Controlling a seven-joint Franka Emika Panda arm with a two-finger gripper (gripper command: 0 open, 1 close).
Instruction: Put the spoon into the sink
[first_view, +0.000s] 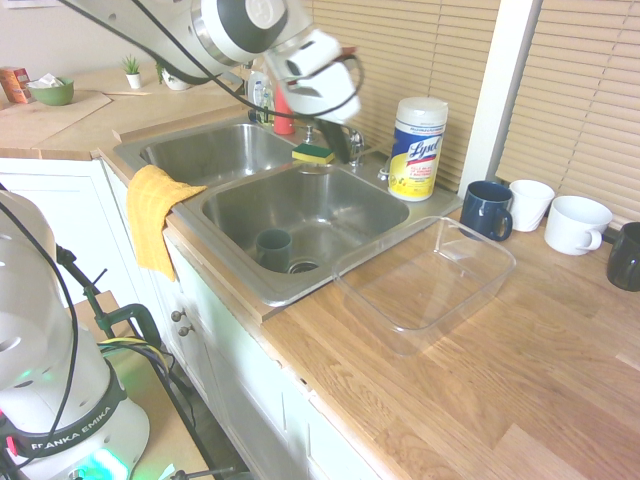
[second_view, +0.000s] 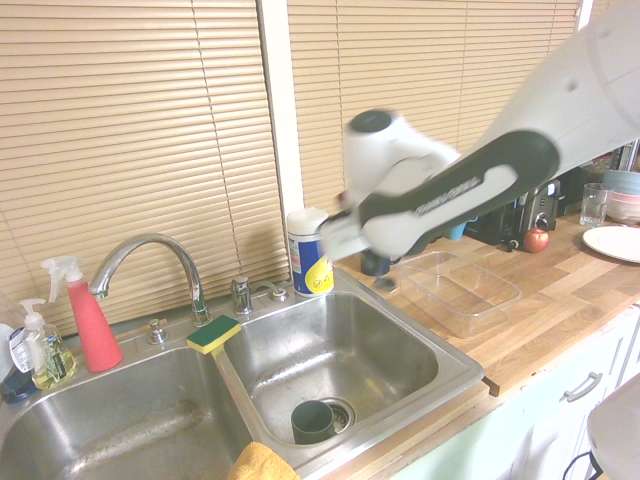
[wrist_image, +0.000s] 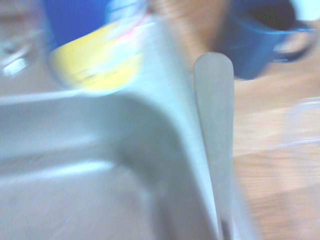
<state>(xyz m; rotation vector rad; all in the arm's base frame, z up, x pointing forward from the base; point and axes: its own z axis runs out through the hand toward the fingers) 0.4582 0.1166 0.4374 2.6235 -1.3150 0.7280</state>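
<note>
The sink (first_view: 330, 215) is a steel double basin; its right basin (second_view: 350, 350) holds a dark cup (first_view: 273, 248). My gripper (first_view: 335, 148) hangs above the back corner of that basin, near the Lysol tub (first_view: 417, 148), and is blurred by motion. The fingers look shut in the first exterior view. In the wrist view the spoon (wrist_image: 214, 125) shows as a thin silver handle rising from the bottom edge. It stays sharp against the smeared background, so it is held. A small grey tip below the gripper (second_view: 376, 265) may be the spoon's end.
A yellow-green sponge (first_view: 313, 154) lies on the divider below the faucet (second_view: 150, 250). A yellow cloth (first_view: 152, 215) drapes over the front rim. A clear glass dish (first_view: 425, 280) sits right of the sink, and behind it stand a navy mug (first_view: 487, 209) and white mugs (first_view: 577, 224).
</note>
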